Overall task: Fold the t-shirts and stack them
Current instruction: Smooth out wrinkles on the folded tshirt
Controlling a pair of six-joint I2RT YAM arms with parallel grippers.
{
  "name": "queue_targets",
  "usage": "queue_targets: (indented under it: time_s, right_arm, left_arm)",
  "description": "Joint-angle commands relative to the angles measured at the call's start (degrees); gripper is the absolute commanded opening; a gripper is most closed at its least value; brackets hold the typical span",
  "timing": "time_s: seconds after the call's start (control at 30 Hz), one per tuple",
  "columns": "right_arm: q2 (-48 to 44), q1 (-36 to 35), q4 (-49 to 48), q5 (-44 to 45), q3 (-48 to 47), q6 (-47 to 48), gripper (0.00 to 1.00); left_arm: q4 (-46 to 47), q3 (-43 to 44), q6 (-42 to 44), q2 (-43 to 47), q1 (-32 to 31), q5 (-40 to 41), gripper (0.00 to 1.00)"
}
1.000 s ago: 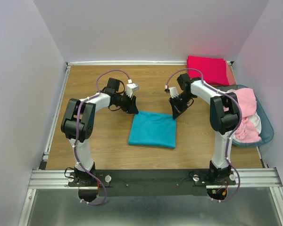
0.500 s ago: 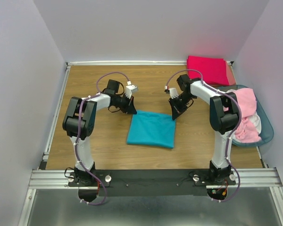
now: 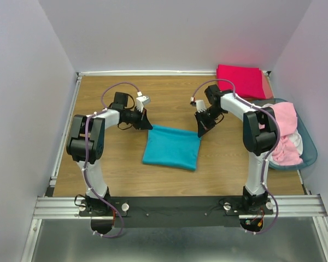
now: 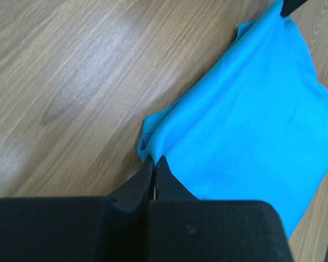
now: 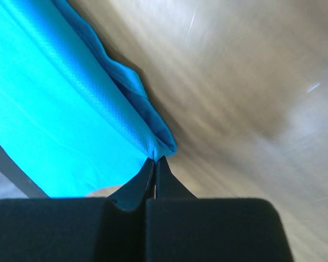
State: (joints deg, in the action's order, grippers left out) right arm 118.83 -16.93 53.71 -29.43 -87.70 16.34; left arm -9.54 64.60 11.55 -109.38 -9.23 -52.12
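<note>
Folded teal shirt (image 3: 170, 147): a flat rectangle of fine-knit cloth at the middle of the wood-grain surface (image 3: 109, 169), long axis left to right, slightly skewed. The left claw (image 3: 148, 126) pinches its far-left corner and the right claw (image 3: 199, 134) its far-right corner.

text: none readable in any view
teal t-shirt (image 3: 171, 147): plain cloth, no print or tag legible
table (image 3: 115, 164): wood grain only, no markings
</note>
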Motion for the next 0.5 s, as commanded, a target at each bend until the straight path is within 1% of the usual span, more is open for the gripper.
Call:
queue_targets:
  time_s: [0.0,0.1,0.13,0.17,0.2,0.23,0.27,0.3,0.33,0.37,0.4,0.43,0.47]
  right_arm:
    - [4.2,0.3,-0.5,0.4,-6.2,-1.0,0.01]
    - [6.6,0.4,-0.7,1.3,-9.5,-1.5,0.04]
    - [7.6,0.3,-0.8,1.6,-11.7,-1.8,0.09]
    - [8.0,0.3,-0.8,2.8,-12.7,-2.1,0.15]
    - [8.3,0.3,-1.0,3.6,-13.8,-2.5,0.25]
    - [8.6,0.3,-0.9,4.3,-15.7,-3.2,0.29]
    - [8.5,0.3,-0.8,5.3,-16.6,-3.5,0.34]
    - [8.2,0.4,-0.9,5.8,-17.2,-3.9,0.48]
    - [7.7,0.4,-1.1,6.3,-17.7,-4.6,0.54]
    - [7.1,0.5,-1.2,6.6,-18.4,-5.0,0.62]
    - [5.6,0.8,-1.6,6.6,-19.0,-5.6,0.95]
    - [4.7,0.9,-2.3,5.9,-19.2,-7.4,0.98]
    - [2.9,1.2,-2.8,2.9,-19.4,-8.4,1.00]
  left_arm:
    - [2.0,1.8,0.2,-2.3,0.7,0.5,0.00]
    - [2.4,2.9,-0.5,-3.6,0.7,1.5,0.00]
    - [2.4,3.5,-0.7,-4.0,0.9,1.5,0.02]
    - [2.4,3.9,-0.7,-4.0,0.9,2.0,0.09]
    - [2.2,4.6,-0.8,-3.9,1.0,2.7,0.19]
    - [2.3,4.8,-1.0,-3.4,1.3,3.2,0.33]
    - [2.3,5.2,-1.1,-2.9,1.7,3.3,0.37]
    - [2.2,5.8,-1.2,-2.4,2.1,3.3,0.41]
    - [2.2,6.2,-1.8,-1.7,2.6,3.2,0.47]
    - [2.2,6.3,-2.4,-0.1,3.4,2.6,0.50]
    - [2.1,6.6,-3.4,0.8,3.7,0.3,0.54]
    - [1.7,6.8,-6.7,2.2,4.0,-1.4,0.60]
    - [1.6,6.7,-8.7,3.1,3.8,-6.0,0.67]
